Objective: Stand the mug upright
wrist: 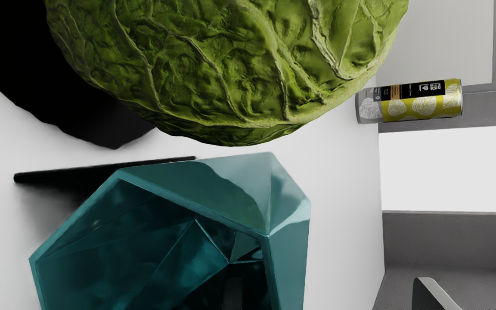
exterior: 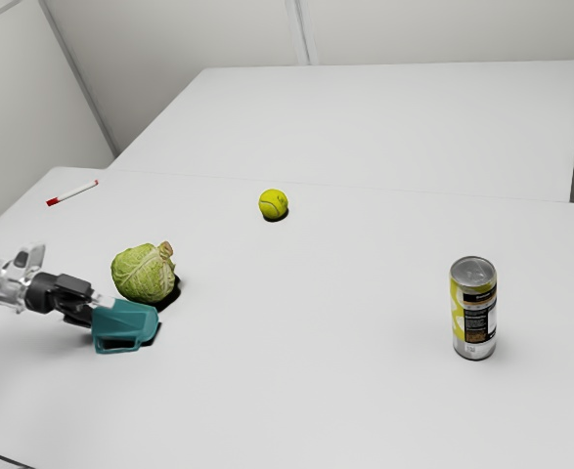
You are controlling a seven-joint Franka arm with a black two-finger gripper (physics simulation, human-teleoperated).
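The claw [wrist: 327,286] is spread, across the wall of the tipped mug [exterior: 125,325]; if it closes unevenly, the mug may roll against the cabbage [exterior: 144,274].

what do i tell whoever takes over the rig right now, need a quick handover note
End effector: open at the mug's mouth, one finger before or inside the mouth, the other outside the mug wall with a gap showing.
Job's thing: the teal mug lies on its side, mouth toward the end effector, beside the cabbage.
Done: the end effector is at the mug; no grip, not upright.
Left: close on the wall, turn the mug upright, set it down, release. The cabbage is near, so probably best to swing clear of it.
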